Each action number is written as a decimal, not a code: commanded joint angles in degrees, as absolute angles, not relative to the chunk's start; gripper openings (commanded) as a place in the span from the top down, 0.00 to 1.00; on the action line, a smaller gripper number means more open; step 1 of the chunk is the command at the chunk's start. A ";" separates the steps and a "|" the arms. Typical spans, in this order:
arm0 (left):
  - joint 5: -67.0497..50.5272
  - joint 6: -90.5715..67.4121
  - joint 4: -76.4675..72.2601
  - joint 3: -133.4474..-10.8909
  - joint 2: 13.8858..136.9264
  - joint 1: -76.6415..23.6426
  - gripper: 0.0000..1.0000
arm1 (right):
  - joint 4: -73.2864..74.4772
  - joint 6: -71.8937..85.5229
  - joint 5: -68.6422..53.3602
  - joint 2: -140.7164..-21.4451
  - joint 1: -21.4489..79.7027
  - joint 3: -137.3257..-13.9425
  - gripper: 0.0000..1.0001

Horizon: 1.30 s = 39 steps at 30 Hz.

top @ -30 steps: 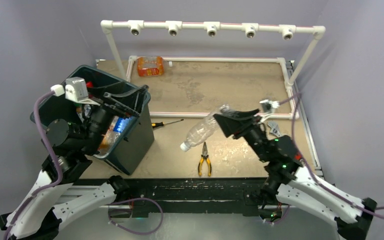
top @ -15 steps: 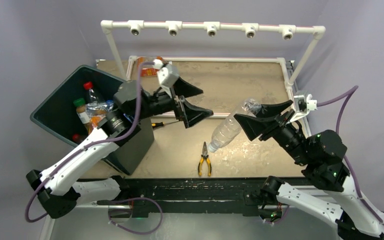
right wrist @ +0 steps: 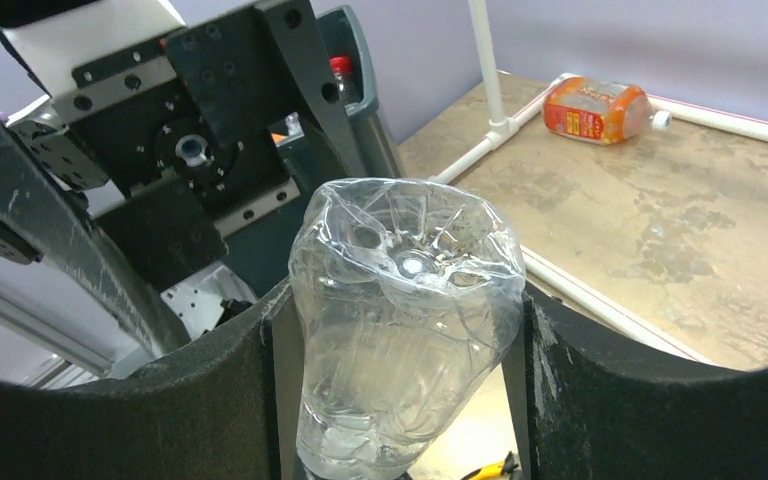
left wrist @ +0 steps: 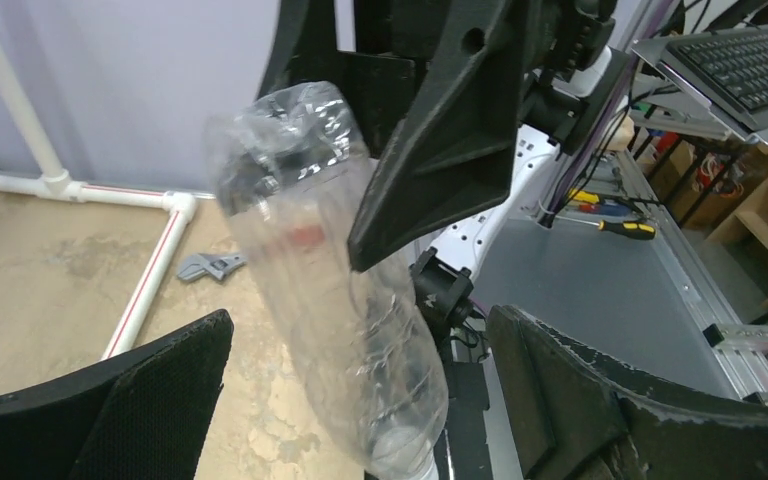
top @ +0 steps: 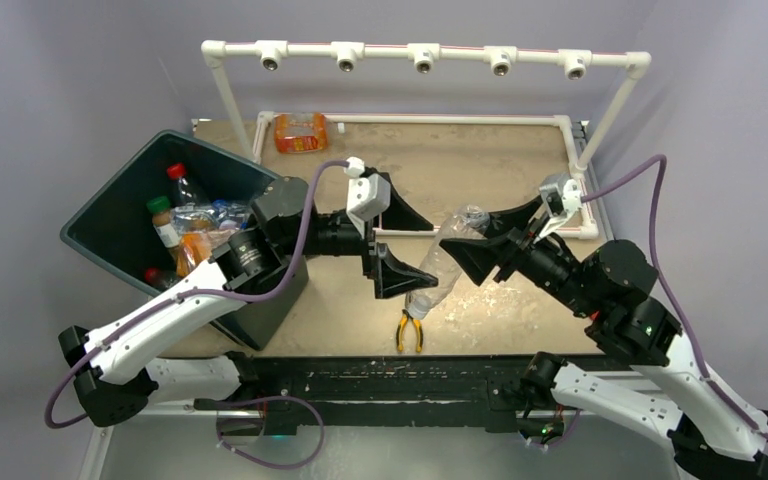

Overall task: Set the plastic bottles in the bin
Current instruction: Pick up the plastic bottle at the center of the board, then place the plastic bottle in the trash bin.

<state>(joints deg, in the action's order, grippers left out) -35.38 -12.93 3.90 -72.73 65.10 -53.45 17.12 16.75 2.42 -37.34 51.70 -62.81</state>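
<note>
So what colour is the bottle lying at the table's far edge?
The bottle is orange; the right wrist view shows it best.

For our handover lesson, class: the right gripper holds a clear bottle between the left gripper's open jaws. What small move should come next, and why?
Probably close the left gripper on the clear bottle. Its jaws stand wide open either side of the bottle's cap end, while the right gripper clamps the base end in mid-air. The bin sits on the left arm's side.
</note>
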 commanded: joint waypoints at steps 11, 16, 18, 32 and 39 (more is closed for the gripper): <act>-33.91 -11.56 -1.84 -71.53 68.34 -58.52 0.06 | 5.17 15.79 -6.66 -37.09 51.59 -63.00 0.65; -34.10 -11.49 -2.40 -71.42 68.78 -59.63 0.20 | 4.40 15.58 -6.76 -37.14 51.59 -62.67 0.62; -33.86 -11.72 -2.67 -71.44 68.66 -59.84 0.27 | 4.39 15.47 -6.77 -36.96 51.59 -62.55 0.61; -30.09 -13.76 -5.14 -70.99 67.15 -60.05 0.70 | 4.33 15.40 -6.56 -36.15 51.59 -62.42 0.18; -12.44 -14.75 -4.18 -73.11 62.39 -60.12 0.98 | 8.77 17.58 -6.06 -34.77 51.59 -65.80 0.01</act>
<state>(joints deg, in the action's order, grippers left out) -24.97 -14.22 -2.15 -71.00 67.07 -59.92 6.96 16.29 -5.98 -36.32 51.68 -62.28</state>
